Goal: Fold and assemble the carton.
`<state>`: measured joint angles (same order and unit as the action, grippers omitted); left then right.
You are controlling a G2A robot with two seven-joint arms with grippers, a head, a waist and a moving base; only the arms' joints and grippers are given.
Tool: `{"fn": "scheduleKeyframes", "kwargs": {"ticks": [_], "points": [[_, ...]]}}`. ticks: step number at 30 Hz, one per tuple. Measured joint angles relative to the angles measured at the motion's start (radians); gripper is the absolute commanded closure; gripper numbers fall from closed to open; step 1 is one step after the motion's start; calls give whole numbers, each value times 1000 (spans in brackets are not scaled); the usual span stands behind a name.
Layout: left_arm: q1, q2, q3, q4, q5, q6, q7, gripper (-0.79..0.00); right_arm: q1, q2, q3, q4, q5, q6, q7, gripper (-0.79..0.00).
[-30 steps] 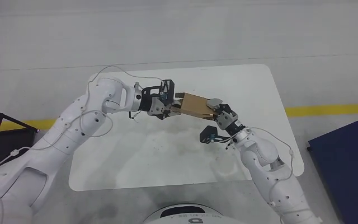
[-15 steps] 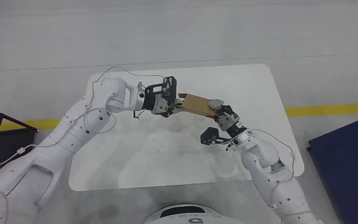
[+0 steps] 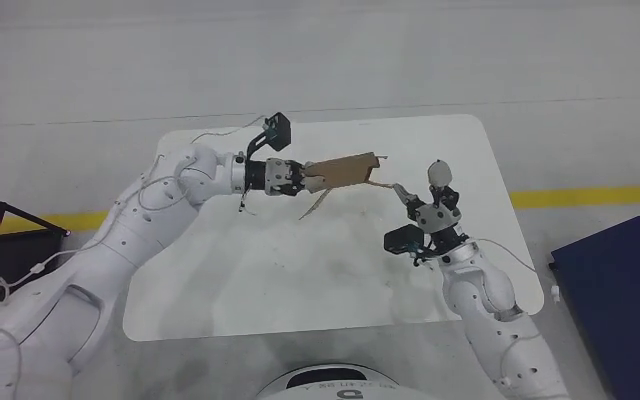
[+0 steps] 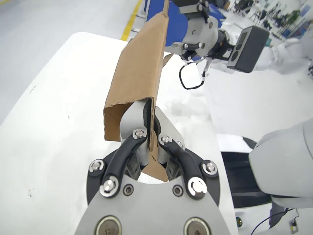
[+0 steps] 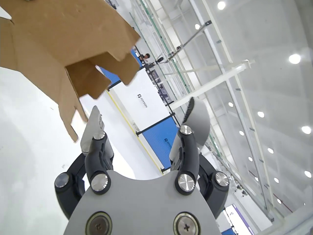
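Now L gripper [image 4: 149, 113] is clamping carton [image 3: 345, 170] above table [image 3: 250, 290], while R gripper [image 5: 141, 113] is gaping wide beside its far flaps.

Plain brown carton [image 3: 345, 170], edge to edge. White counter [image 3: 300, 290], a few dark specks here and there. On the left gripper [image 4: 149, 113]: pale grey fingers [image 4: 132, 121], black pads [image 4: 146, 113], black links [image 4: 127, 147], silver screws [image 4: 138, 133]. And the right gripper [image 5: 144, 111], same grey and black. Pale grey floor [image 3: 300, 60], one yellow stripe [image 3: 575, 197] across it, and a dark blue panel [image 3: 600, 290] beside it.
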<state>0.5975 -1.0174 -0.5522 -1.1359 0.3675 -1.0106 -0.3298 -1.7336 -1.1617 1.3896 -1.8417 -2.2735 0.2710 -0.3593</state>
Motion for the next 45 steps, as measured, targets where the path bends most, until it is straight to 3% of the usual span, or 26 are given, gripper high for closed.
{"fn": "scheduleKeyframes", "kwargs": {"ticks": [5, 12, 16, 20, 23, 30, 42, 45], "points": [[-9, 1, -2, 1, 62, 2, -15, 0, 1, 0, 0, 0, 0, -1, 0, -785], [17, 0, -8, -4, 15, 1, 18, 0, 16, -4, 3, 24, 6, 10, 48, -785], [81, 2, -1, -68, -292, -2, 58, 0, 16, -10, 7, 32, -15, 91, 99, -785], [114, 11, -18, -142, -735, -2, -100, 0, -11, -13, 25, 6, -86, 186, 133, -785], [114, 11, -19, -140, -903, -2, -116, 0, -11, -13, 24, 6, -82, 183, 133, -785], [114, 11, -18, -140, -724, -2, -79, 0, -10, -13, 24, 6, -81, 182, 132, -785], [122, 11, -19, -142, -726, 8, -78, 0, 2, -15, 21, 24, -80, 164, 155, -785], [151, 8, -18, -151, -746, 35, -97, 0, 50, -23, -12, 57, 50, 105, 112, -785]]}}
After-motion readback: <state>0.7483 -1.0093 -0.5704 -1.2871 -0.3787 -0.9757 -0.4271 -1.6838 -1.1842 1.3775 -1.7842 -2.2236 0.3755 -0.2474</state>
